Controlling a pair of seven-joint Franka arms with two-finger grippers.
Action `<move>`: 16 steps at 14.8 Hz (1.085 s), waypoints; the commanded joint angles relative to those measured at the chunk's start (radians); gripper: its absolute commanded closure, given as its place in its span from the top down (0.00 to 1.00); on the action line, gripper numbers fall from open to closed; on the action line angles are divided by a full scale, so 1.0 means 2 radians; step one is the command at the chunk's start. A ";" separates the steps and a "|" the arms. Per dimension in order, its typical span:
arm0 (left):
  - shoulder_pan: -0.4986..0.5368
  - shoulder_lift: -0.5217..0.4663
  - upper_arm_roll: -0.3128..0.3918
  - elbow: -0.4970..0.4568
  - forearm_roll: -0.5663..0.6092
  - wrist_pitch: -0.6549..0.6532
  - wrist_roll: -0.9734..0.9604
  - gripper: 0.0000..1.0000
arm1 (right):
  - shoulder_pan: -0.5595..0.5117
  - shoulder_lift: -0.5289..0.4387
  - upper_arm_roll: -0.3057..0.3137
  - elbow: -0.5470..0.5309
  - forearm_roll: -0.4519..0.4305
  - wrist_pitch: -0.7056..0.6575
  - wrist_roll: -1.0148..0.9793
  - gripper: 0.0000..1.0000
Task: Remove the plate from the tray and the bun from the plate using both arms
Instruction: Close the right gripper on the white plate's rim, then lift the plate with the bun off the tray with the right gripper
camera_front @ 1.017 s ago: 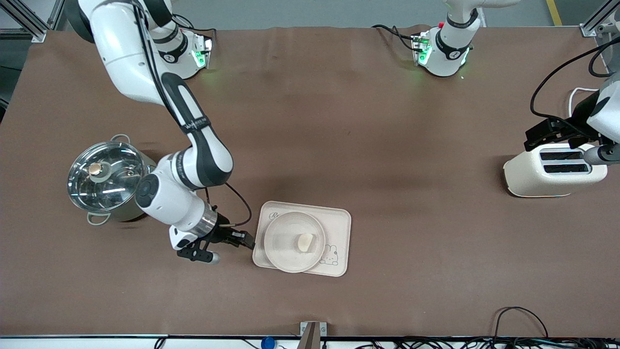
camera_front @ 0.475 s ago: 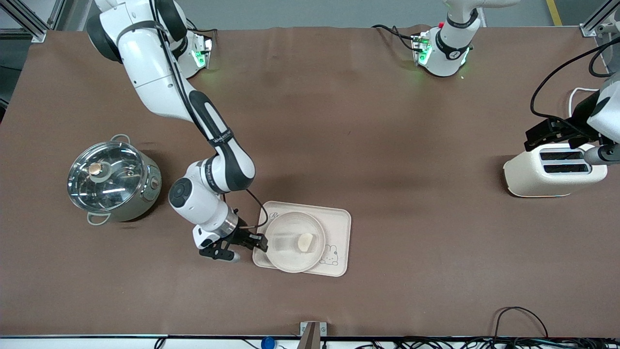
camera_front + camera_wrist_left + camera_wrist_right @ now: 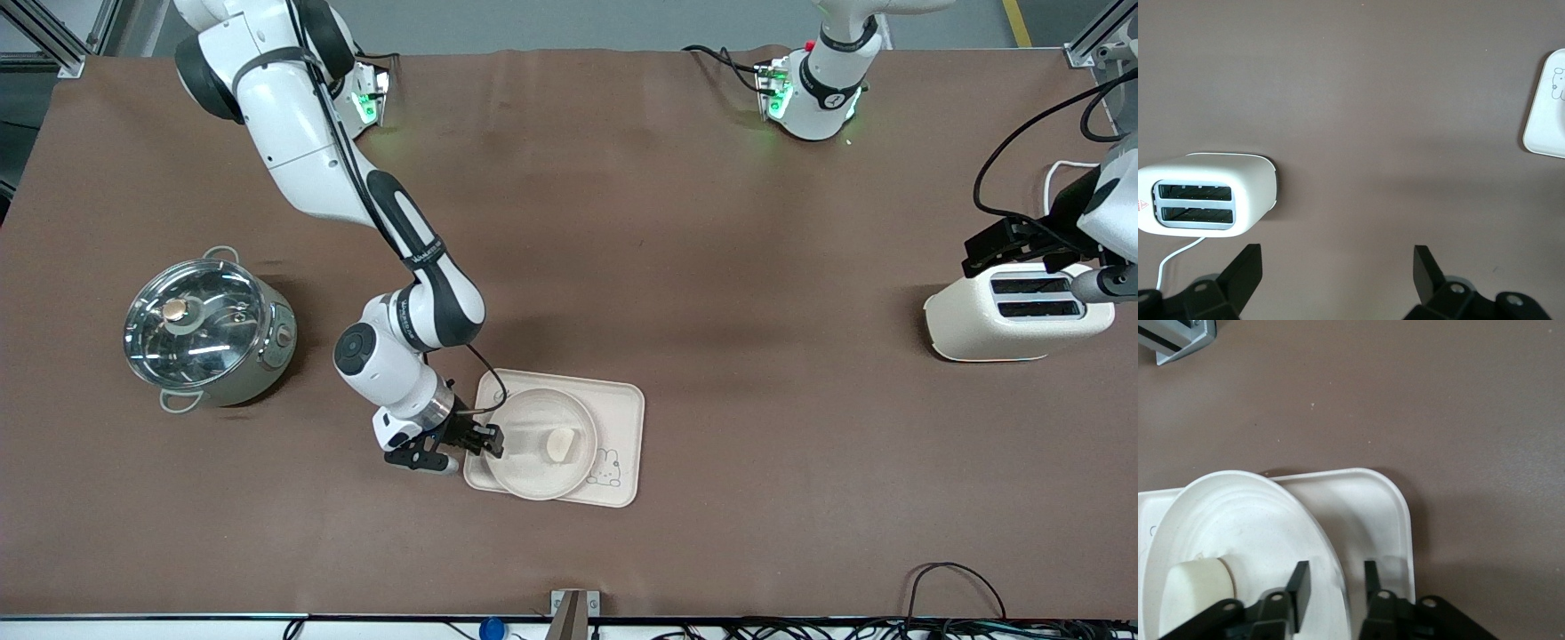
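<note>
The round cream plate (image 3: 520,418) lies on the rectangular cream tray (image 3: 618,418), and the bun (image 3: 560,443) lies in the plate. My right gripper (image 3: 484,442) is low at the plate's rim on the side toward the right arm's end of the table. In the right wrist view the gripper (image 3: 1335,570) is open. Its jaws straddle the rim of the plate (image 3: 1258,513), one over the inside and one over the tray (image 3: 1365,513). The bun (image 3: 1198,587) shows beside the inner finger. My left gripper (image 3: 1005,242) waits open above the toaster, and it is empty in the left wrist view (image 3: 1336,263).
A white toaster (image 3: 1013,333) stands at the left arm's end of the table, also seen in the left wrist view (image 3: 1205,193). A steel pot with a glass lid (image 3: 204,329) stands at the right arm's end. A tray corner (image 3: 1546,127) shows there too.
My right arm has swung from beside the pot toward the tray, and its gripper has come in from outside the tray onto the plate's rim. The left arm has not moved.
</note>
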 commanded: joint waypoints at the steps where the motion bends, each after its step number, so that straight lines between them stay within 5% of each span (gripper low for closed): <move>1: 0.001 0.006 0.003 0.014 -0.007 -0.009 0.006 1.00 | 0.005 0.003 -0.003 0.006 0.009 0.003 0.002 0.13; 4: 0.001 0.006 0.003 0.014 -0.007 -0.009 0.007 1.00 | 0.005 -0.003 -0.003 0.002 0.007 -0.002 -0.006 0.01; 9: 0.015 0.007 0.003 0.014 -0.045 -0.009 0.006 1.00 | 0.016 -0.060 -0.003 -0.013 0.009 -0.065 0.034 0.01; 16: 0.016 0.012 0.002 0.011 -0.082 -0.007 -0.001 1.00 | 0.126 -0.236 -0.003 -0.287 0.010 0.027 0.057 0.01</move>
